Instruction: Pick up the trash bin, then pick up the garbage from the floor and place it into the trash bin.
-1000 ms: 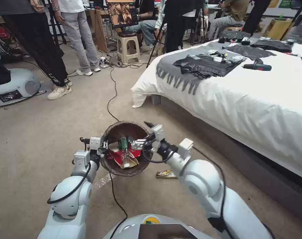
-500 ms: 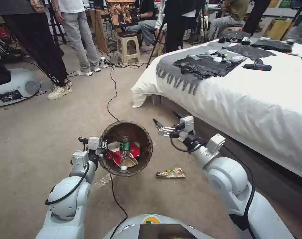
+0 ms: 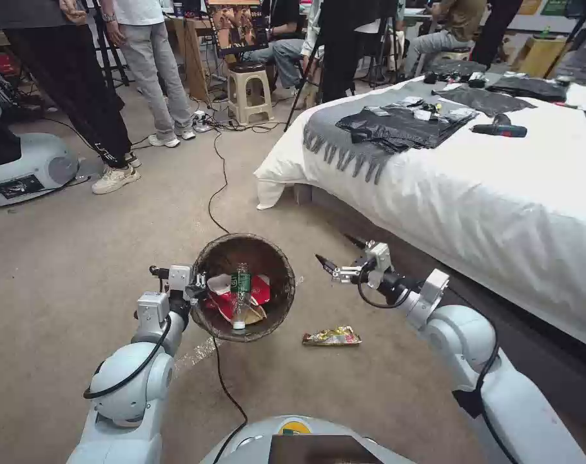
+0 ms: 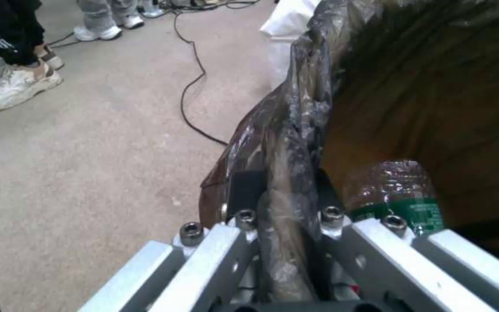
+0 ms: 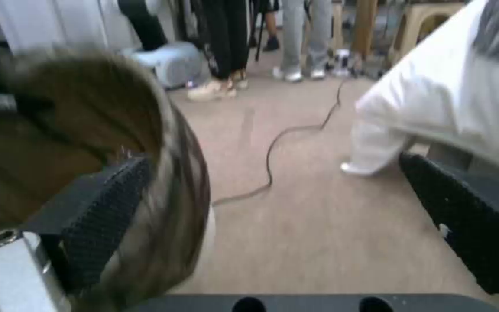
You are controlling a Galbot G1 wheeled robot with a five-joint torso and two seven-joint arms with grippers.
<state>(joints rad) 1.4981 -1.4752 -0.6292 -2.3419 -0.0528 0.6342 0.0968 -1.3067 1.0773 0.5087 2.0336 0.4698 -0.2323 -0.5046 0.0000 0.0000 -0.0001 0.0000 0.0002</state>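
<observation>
Tilting toward robot — trash bin (image 3: 270,258), bottle (image 3: 241,298) on its side

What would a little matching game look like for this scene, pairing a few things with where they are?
Things:
1. green-labelled bottle
2. yellow snack wrapper
3. left gripper
4. right gripper

Places or states:
A. lying on the floor
B. clamped on the trash bin rim
C. lying inside the bin
D. open, empty, in the air beside the bin

Pairs: 1-C, 2-A, 3-B, 4-D
</observation>
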